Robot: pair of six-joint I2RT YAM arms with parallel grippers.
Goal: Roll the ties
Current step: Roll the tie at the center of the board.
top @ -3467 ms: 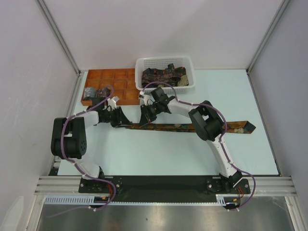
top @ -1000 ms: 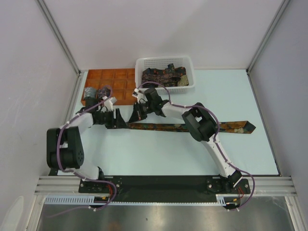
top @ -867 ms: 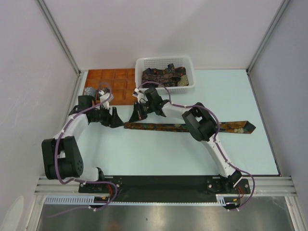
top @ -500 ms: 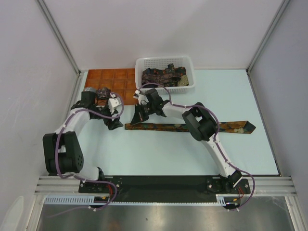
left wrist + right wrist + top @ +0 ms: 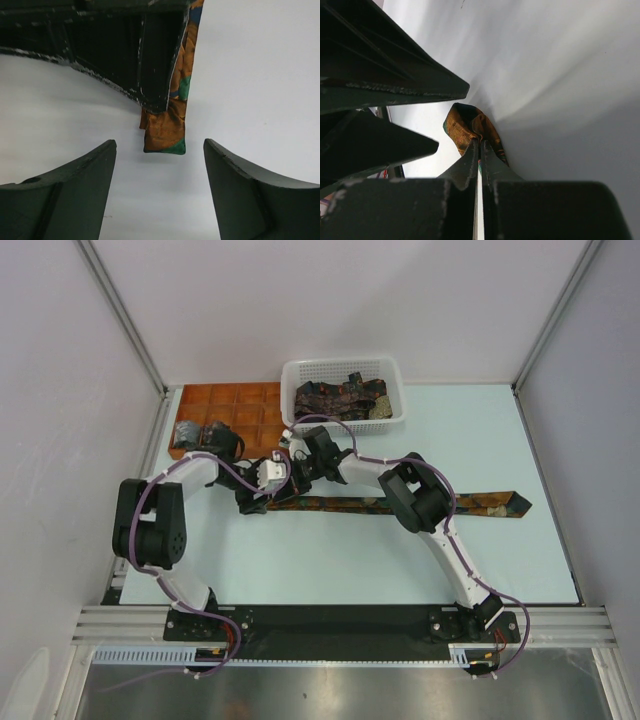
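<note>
One long dark tie (image 5: 345, 503) with orange and green motifs lies flat across the table, its wide pointed end at the right (image 5: 512, 502). My right gripper (image 5: 289, 484) is shut on its narrow left end, and the fabric (image 5: 467, 125) bunches just past the closed fingertips (image 5: 479, 150). My left gripper (image 5: 257, 502) is open, low over the table just left of that end. In the left wrist view the tie's end (image 5: 167, 132) hangs between and just beyond the spread fingers (image 5: 75, 190), not touched by them. More ties (image 5: 340, 395) are heaped in the basket.
A white mesh basket (image 5: 392, 375) stands at the back centre. An orange-brown compartment tray (image 5: 250, 400) sits at the back left with two rolled bundles (image 5: 187, 431) in its near cells. Grey walls and metal posts close off both sides.
My left arm has swung in and its gripper has moved right, up to the tie's narrow end, jaws wider than a few seconds ago. The right gripper has shut and moved a little.
</note>
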